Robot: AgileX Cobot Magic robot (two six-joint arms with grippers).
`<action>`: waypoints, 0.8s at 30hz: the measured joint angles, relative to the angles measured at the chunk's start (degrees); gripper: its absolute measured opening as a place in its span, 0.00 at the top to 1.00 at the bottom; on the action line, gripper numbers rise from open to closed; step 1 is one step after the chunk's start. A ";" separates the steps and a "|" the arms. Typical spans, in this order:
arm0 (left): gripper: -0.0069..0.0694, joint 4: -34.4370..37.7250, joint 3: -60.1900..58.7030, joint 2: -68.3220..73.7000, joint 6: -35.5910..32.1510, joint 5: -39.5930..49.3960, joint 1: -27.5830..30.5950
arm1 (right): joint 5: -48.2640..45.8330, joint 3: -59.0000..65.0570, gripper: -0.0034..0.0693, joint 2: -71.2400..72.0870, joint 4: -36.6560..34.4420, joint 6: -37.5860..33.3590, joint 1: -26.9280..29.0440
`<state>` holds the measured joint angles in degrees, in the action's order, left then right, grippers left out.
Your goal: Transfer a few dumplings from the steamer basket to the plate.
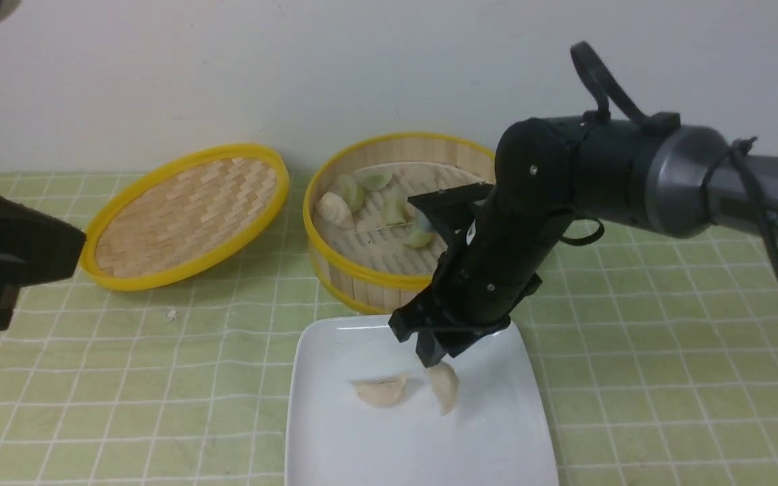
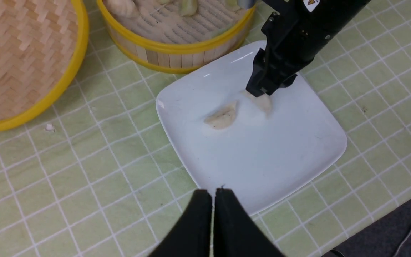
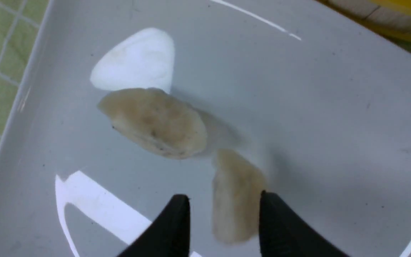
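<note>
The steamer basket [image 1: 343,264] stands at the back with several pale green and beige dumplings [image 1: 336,209] inside. In front of it lies the white plate [image 1: 362,459]. On the plate rest two beige dumplings, one [image 1: 381,391] to the left and one [image 1: 444,386] directly under my right gripper [image 1: 433,358]. In the right wrist view this second dumpling [image 3: 237,192] lies between the parted fingers of the right gripper [image 3: 223,205], against one finger and clear of the other. My left gripper [image 2: 212,193] is shut and empty, hovering high to the left of the plate.
The shallow woven lid [image 1: 186,216] with a yellow rim leans on the green checked cloth, left of the basket. A small white crumb [image 1: 171,314] lies on the cloth in front of it. The table edge [image 2: 387,210] and a dark floor show in the left wrist view.
</note>
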<state>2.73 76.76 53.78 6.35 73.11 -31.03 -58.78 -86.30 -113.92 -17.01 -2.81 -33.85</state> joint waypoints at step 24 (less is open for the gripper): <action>0.92 0.00 0.00 0.00 -2.49 0.00 0.00 | -11.60 -10.49 0.97 35.51 13.64 11.05 0.00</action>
<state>2.73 76.76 53.78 3.86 73.11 -31.03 -70.38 -96.80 -78.42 -3.37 8.24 -33.85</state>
